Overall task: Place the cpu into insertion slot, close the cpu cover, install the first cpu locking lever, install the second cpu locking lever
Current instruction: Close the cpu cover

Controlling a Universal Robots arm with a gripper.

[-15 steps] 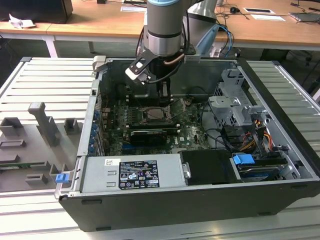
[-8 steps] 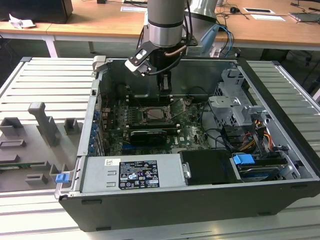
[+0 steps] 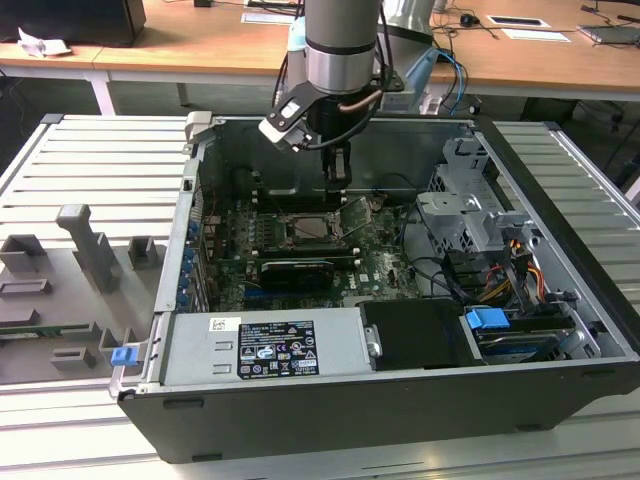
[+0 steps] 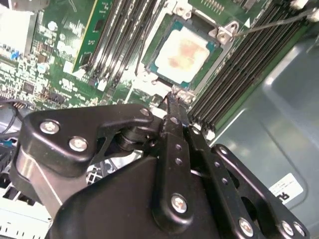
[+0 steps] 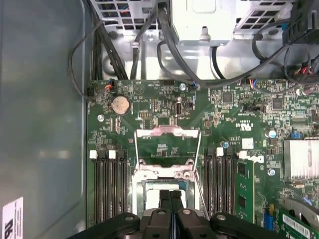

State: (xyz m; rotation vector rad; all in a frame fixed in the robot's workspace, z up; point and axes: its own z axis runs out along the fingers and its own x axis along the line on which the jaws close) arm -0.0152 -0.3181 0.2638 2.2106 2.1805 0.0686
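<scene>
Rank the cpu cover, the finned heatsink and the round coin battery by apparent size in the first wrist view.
1. cpu cover, the open metal frame.
2. finned heatsink; the picture's edge cuts it off, so its rank is unsure.
3. coin battery, clearly smallest.

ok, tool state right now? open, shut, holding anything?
Tool: shut, holding nothing visible, tip hovering several cm above the board.
</scene>
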